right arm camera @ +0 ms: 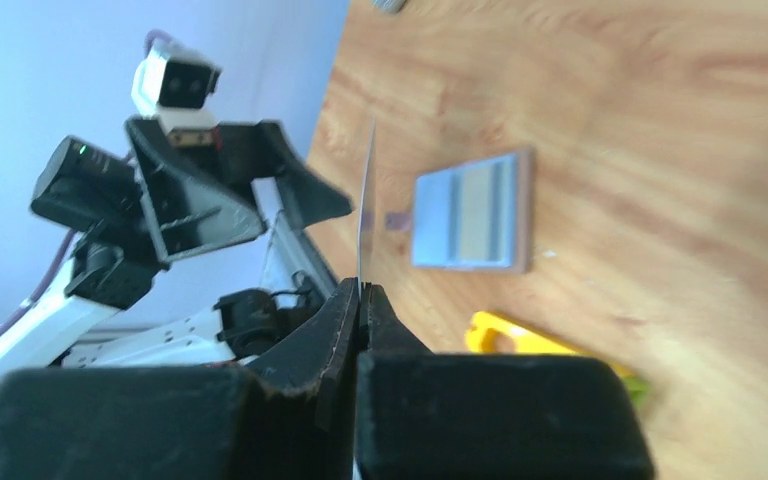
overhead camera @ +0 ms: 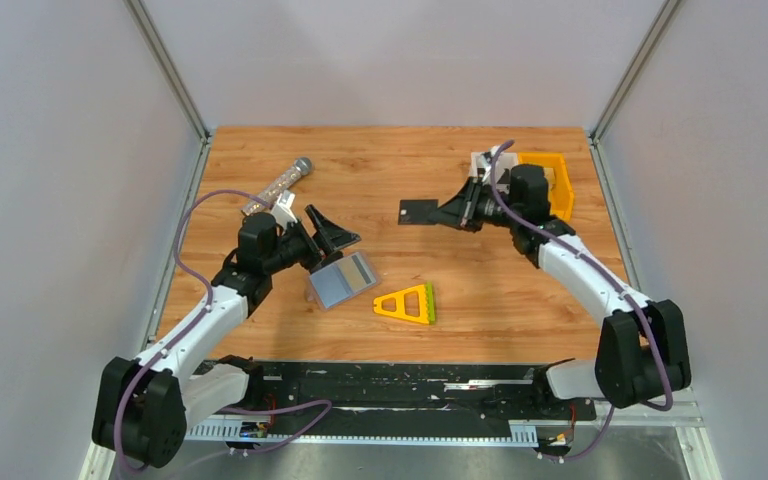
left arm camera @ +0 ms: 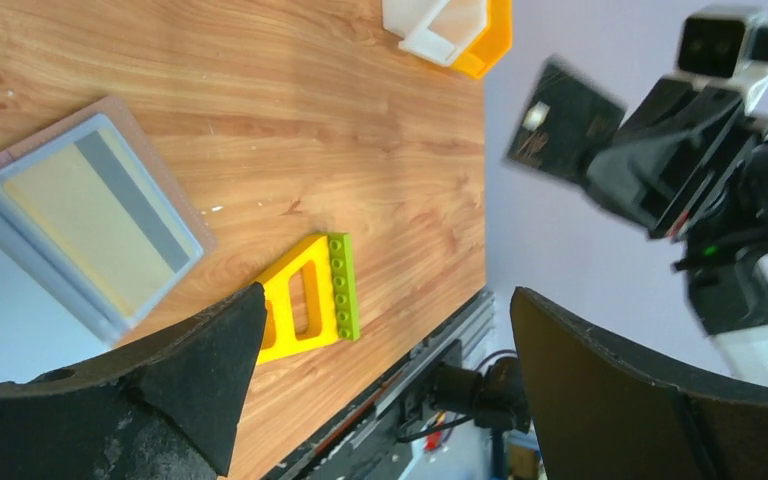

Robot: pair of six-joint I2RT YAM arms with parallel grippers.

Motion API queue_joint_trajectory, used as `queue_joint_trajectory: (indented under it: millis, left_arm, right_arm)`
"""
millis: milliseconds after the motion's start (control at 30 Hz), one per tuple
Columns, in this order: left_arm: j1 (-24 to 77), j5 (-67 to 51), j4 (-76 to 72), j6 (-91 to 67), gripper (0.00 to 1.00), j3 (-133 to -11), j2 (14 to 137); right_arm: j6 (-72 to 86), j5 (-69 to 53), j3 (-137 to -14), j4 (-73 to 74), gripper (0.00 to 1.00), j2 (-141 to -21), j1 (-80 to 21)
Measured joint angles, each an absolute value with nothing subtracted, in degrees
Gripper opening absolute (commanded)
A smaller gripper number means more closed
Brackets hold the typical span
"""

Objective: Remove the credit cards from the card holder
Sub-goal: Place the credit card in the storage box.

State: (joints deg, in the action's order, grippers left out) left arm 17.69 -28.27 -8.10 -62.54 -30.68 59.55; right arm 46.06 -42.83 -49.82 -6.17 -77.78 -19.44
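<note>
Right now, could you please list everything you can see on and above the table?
card holder: one, grey-blue with a brownish edge, flat on the table near the left arm
tan card: one, tan with a grey stripe, lying in the card holder
dark card: one, black, held above the table's middle
triangular frame: one, yellow with a green edge, just right of the card holder
rod: one, silver-grey, microphone-like, far left of the table
white bin: one, white, far right corner
orange bin: one, orange, beside the white bin
table: one, wood-brown
left pincer: one, black, open and empty, above the card holder's far edge
right pincer: one, black, shut on the dark card
</note>
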Motion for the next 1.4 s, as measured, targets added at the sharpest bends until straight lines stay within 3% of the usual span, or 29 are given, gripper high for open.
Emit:
queue_joint_trajectory:
  millis: [300, 567, 900, 1400]
  left_arm:
    - [17.69, -31.99, 7.75, -47.57, 1.0, -38.46, 59.35]
    - [17.69, -35.55, 16.84, -36.51, 1.0, -44.88, 59.75]
    - [17.69, -35.24, 20.71, -31.29, 1.0, -45.3, 62.54]
    - [17.69, -34.41, 21.26, -30.24, 1.0, -45.3, 62.61]
  right_arm:
    - [27.44, -44.69, -69.25, 15.88, 0.0, -82.78, -0.62]
    - [16.23, -42.44, -87.0, 32.42, 0.04, -100.18, 10.44]
    - [11.27, -39.99, -104.12, 43.46, 0.04, -118.1, 11.35]
    - [10.79, -41.01, -111.48, 45.78, 0.05, -126.17, 11.31]
